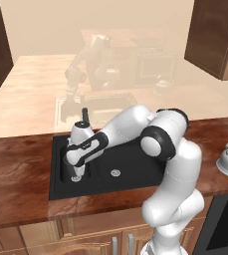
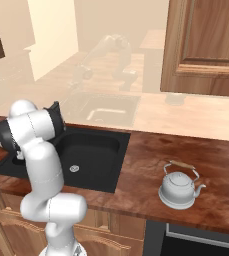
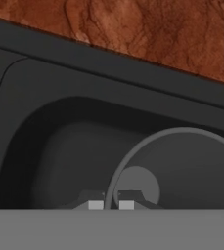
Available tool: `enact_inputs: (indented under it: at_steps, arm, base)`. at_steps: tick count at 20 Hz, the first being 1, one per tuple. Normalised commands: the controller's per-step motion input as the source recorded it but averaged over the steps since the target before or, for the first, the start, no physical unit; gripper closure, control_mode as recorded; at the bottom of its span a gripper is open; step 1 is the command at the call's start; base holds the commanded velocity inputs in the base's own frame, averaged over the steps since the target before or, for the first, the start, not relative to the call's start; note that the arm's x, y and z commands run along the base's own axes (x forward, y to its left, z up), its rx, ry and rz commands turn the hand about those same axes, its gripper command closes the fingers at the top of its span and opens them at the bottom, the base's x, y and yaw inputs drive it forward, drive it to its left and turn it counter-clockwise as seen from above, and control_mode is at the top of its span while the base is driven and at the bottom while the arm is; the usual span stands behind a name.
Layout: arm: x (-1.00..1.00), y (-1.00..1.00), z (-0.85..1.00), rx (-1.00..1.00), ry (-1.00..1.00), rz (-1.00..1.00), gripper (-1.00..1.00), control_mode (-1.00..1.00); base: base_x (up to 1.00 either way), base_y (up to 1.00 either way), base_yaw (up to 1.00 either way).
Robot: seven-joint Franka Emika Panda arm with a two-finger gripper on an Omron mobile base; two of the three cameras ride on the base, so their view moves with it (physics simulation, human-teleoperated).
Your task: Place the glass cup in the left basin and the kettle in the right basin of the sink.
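Nearest the hand camera, the glass cup's (image 3: 179,146) rim is pinched between the closed fingers of the hand (image 3: 111,204), low inside the left basin (image 1: 65,167) over its drain. The kettle (image 2: 178,189) stands upright on the tabletop (image 2: 151,165), well apart to the right of the right basin (image 1: 130,167).
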Motion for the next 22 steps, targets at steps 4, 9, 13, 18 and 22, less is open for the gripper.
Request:
enact_inputs:
  at_steps: [4,9,13,18,22]
  arm:
    - [0.11,0.0,-0.1,0.0,0.0,0.0,1.0,-1.0]
    - [0.1,0.0,-0.15,0.0,0.0,0.0,1.0,-1.0]
    - [0.07,0.0,-0.17,0.0,0.0,0.01,1.0,-1.0]
    - [0.05,0.05,-0.16,0.0,0.0,0.0,1.0,-1.0]
    - [0.05,0.12,-0.18,0.0,0.0,0.0,1.0,-1.0]
  base:
    - [0.0,0.0,0.0]
    - [0.0,0.0,0.0]
    - [0.0,0.0,0.0]
    - [0.0,0.0,0.0]
    - [0.0,0.0,0.0]
